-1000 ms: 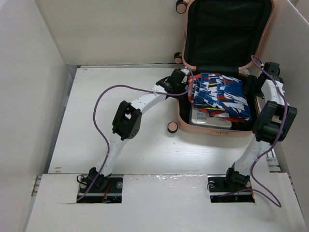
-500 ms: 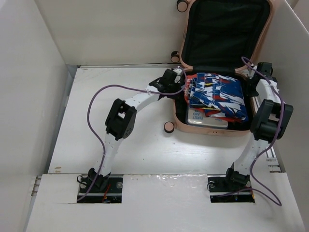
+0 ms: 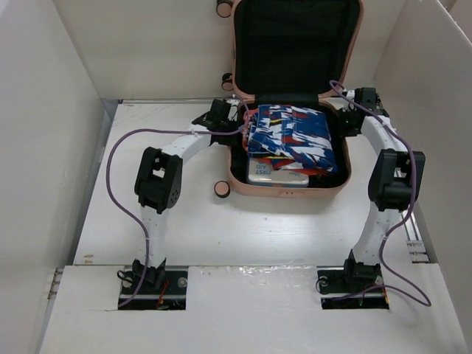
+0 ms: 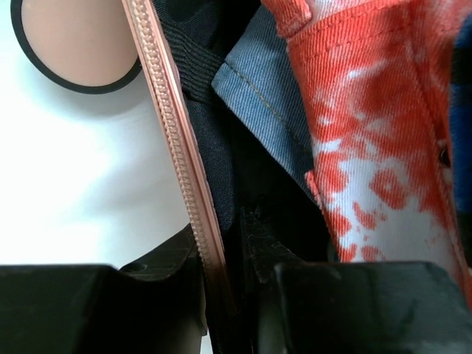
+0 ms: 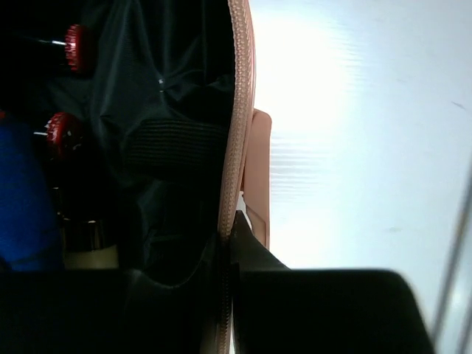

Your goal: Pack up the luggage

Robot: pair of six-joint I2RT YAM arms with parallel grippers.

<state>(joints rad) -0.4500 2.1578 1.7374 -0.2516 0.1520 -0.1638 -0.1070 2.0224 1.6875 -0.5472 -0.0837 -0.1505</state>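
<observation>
The peach-pink luggage (image 3: 287, 190) lies open at the back of the table, its black-lined lid (image 3: 295, 44) standing up. A folded red, white and blue cloth (image 3: 291, 136) lies in it on top of a white first-aid box (image 3: 274, 174). My left gripper (image 3: 234, 122) is shut on the case's left rim. In the left wrist view the zipper edge (image 4: 173, 140) runs between the fingers of the left gripper (image 4: 225, 280), beside the red-white cloth (image 4: 369, 125). My right gripper (image 3: 345, 110) is shut on the right rim. The pink edge (image 5: 237, 110) passes between the fingers of the right gripper (image 5: 230, 258).
White walls close in the table on the left (image 3: 44, 133), the back and the right (image 3: 442, 110). The case's wheels (image 3: 221, 189) stick out on its left side. Purple cables (image 3: 114, 184) loop off both arms.
The luggage has slid to the left across the table, and both grippers went with it on its rims. The right gripper closed onto the right rim.
</observation>
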